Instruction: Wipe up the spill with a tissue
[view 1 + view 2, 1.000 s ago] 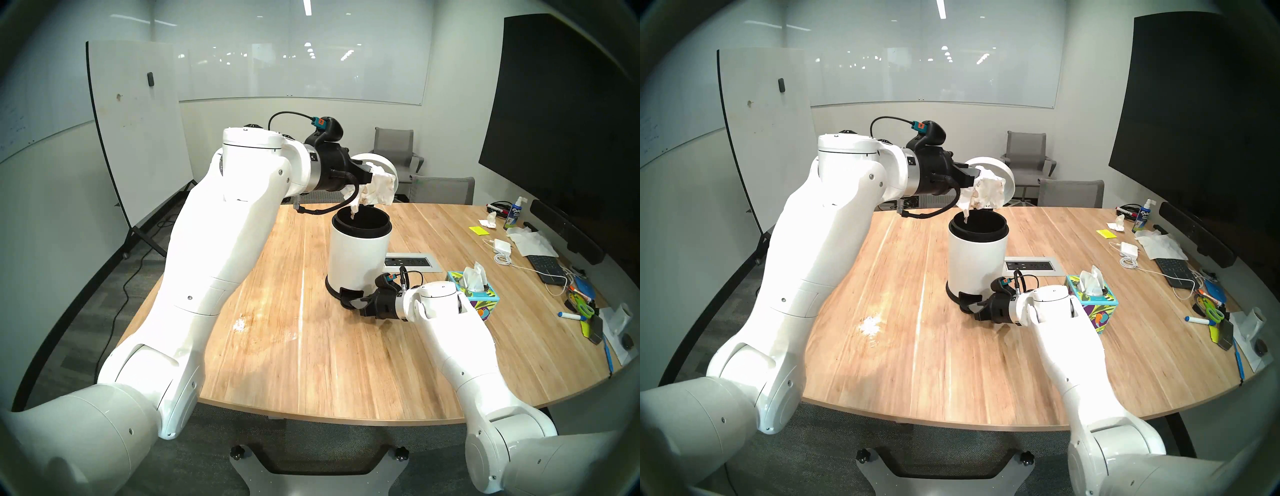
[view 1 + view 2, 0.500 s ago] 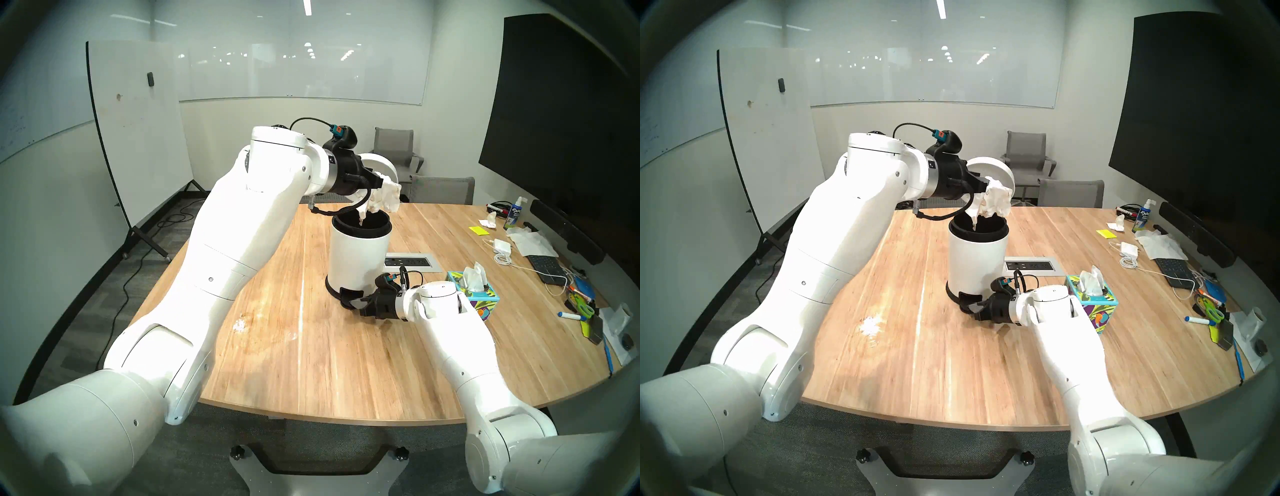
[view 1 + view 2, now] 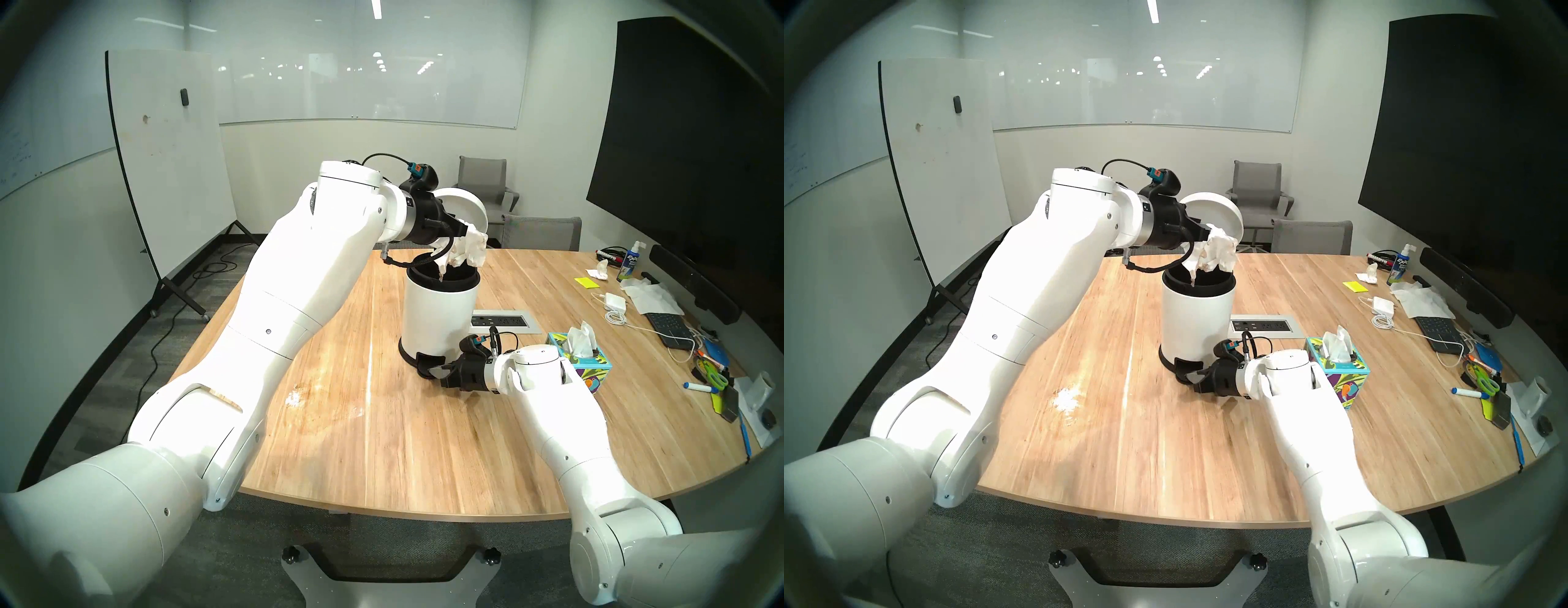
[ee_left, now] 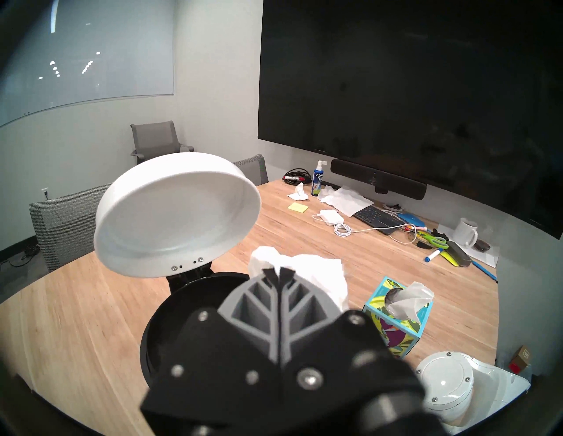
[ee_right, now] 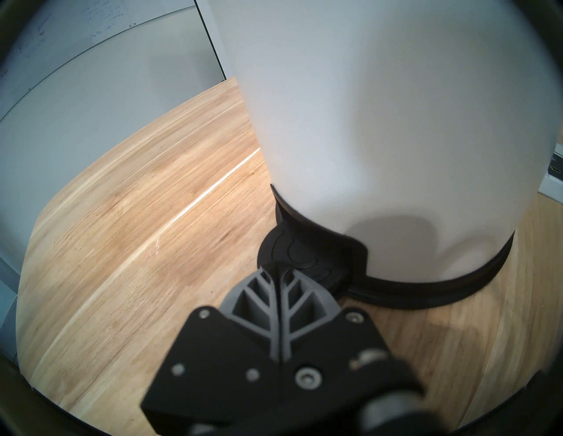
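Desk [image 3: 424, 446]: pale wood, visible grain, satin sheen. Bin [image 3: 437, 322]: smooth matt white, black plastic rim. Tissue [image 3: 466, 250] in my left claw [image 4: 279, 271]: crumpled soft paper. Tissue box [image 3: 581, 363]: printed glossy card.

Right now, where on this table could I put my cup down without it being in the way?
The wide bare wood along the near edge of the table, between the two arms, is free. The far left corner behind the bin is bare too. The right side is crowded: tissue box, keyboard, scissors.
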### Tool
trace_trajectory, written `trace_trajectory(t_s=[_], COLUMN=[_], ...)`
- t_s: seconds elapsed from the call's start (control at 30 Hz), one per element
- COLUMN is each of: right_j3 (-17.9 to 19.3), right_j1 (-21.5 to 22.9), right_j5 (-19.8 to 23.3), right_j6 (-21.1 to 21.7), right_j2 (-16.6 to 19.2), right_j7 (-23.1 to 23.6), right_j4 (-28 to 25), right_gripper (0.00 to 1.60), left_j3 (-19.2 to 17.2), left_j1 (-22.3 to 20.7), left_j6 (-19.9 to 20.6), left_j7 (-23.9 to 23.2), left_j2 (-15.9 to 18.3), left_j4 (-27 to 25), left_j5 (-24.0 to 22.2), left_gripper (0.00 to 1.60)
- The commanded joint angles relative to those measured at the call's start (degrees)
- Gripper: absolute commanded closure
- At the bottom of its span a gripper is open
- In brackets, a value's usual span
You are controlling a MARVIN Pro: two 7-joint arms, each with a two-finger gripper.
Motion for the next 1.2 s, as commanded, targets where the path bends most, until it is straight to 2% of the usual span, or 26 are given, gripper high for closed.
trace_trajectory(t_s=[0.0, 0.57, 0.9, 1.17], right_j3=[-0.1, -0.1, -0.1, -0.1], right_j1=[-0.6, -0.6, -0.6, -0.6], right_j5=[-0.1, -0.1, -0.1, -0.1], right_j6=[0.3, 0.3, 0.3, 0.3], right_j2=[0.0, 0.0, 0.0, 0.0], right_j7=[-0.1, -0.1, -0.1, -0.1], right_j4=[0.0, 0.0, 0.0, 0.0], right_gripper=[1.6, 1.6, 1.6, 1.6], left_j3=[0.1, 0.6, 0.5, 0.4], left_j1=[-2.5, -2.6, -4.2, -3.6], left_j6=[-2.1, -4.4, -6.7, -6.5], left_j7=[-0.2, -0.8, -1.3, -2.3], left_j2=[-0.9, -2.0, -3.1, -2.9], left_j4=[0.9, 4.7, 9.6, 9.5], left_j5=[0.5, 2.4, 3.7, 3.9], left_gripper=[1.6, 1.6, 1.6, 1.6])
